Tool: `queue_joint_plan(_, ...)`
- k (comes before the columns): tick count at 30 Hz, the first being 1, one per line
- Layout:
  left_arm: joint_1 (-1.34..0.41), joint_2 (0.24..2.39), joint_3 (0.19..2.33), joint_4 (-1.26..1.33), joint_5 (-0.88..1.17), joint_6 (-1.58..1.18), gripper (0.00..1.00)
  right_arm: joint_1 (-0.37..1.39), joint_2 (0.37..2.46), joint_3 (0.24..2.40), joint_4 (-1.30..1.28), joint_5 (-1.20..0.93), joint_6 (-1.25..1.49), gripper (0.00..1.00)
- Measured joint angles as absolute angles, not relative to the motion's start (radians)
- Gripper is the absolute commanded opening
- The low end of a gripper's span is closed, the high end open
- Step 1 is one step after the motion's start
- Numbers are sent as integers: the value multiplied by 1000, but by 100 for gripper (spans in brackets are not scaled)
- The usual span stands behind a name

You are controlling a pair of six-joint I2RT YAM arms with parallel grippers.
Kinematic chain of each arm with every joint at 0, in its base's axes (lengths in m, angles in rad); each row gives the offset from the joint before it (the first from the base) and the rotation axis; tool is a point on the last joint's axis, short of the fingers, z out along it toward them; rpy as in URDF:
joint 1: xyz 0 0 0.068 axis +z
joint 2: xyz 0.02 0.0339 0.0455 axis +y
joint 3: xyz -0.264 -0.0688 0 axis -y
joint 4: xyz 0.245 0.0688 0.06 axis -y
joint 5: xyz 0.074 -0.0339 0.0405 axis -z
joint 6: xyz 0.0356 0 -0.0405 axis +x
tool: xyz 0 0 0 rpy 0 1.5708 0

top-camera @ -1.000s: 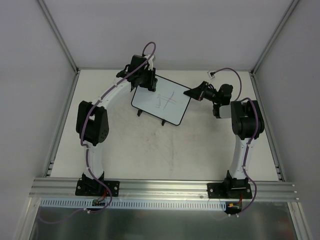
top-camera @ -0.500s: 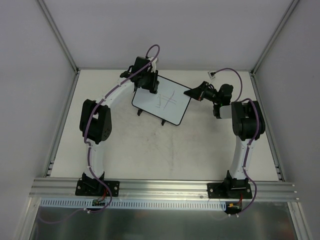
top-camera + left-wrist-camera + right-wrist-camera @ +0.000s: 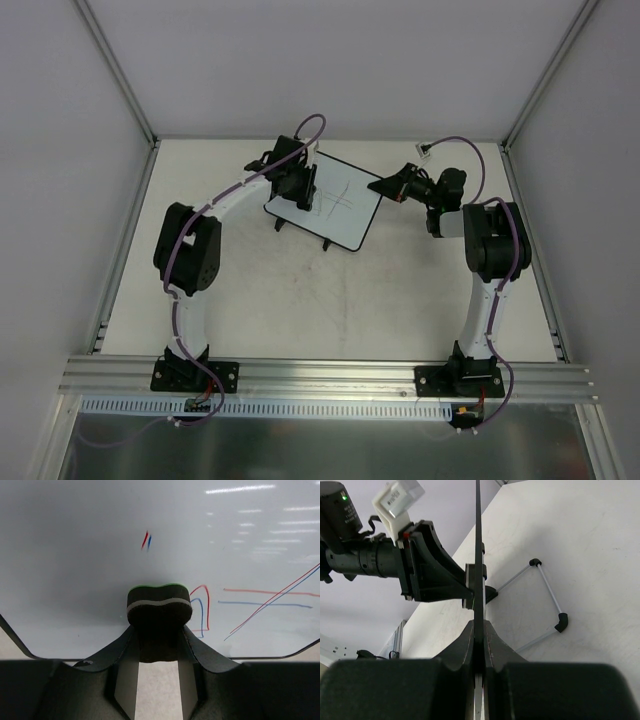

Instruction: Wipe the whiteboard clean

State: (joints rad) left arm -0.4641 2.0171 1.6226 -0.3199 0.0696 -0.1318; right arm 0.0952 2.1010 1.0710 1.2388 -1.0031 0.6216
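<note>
Table (image 3: 300, 300): white, inside walled bay.
Whiteboard (image 3: 345, 215): top-centre of overhead view, standing on feet, pen lines on face.
L gripper (image 3: 159, 647): jaws clamped on eraser (image 3: 159, 605), pad against board.
R gripper (image 3: 479, 640): jaws clamped on board's rt edge.

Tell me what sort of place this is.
Probably a robotics lab test cell: two arms bolted to an aluminium rail, a bare white table walled in by plain panels on metal framing, and only a small whiteboard as a prop.

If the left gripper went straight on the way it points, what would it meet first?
The whiteboard: the eraser in the left gripper faces it squarely and seems to touch it.
</note>
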Motion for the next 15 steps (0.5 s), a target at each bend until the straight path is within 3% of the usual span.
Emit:
queue_joint_plan(8,-465,1973,1476,-317,46,-168,0,96,2100,1071,1237,-1005,617,0)
queue_joint_plan(15,-463,1974,1488,-349,41,-171,0,96,2099,1071,1238,-1007,613,0)
